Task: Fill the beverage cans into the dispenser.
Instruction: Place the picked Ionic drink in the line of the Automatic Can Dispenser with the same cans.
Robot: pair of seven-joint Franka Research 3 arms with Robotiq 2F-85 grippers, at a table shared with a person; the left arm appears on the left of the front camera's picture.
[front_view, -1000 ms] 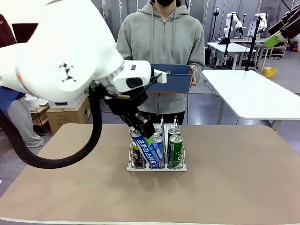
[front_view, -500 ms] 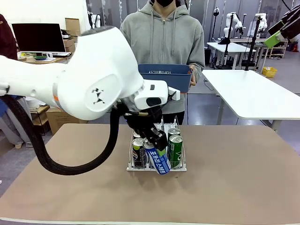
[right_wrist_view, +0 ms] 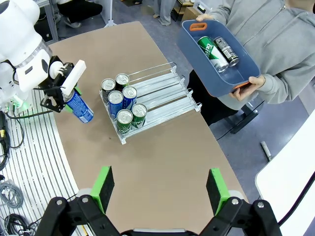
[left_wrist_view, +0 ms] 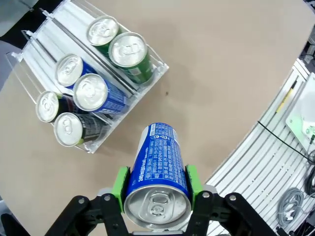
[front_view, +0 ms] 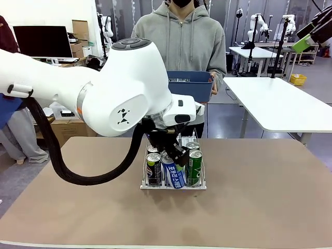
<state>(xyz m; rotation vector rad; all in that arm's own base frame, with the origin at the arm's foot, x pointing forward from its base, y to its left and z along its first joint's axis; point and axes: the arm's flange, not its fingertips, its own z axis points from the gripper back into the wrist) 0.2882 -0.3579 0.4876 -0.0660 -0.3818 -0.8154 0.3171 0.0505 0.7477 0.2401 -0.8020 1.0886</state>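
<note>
A blue-and-white can is clamped, tilted, between the left fingers above the table, apart from the dispenser. Six cans are stood in it, two per lane. The right fingers are spread wide, empty.

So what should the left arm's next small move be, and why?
Probably carry the blue-and-white can, shut in the left gripper, down to the near end of the dispenser's middle lane: all three lanes hold two cans at the near end, where the held can hangs tilted.
</note>
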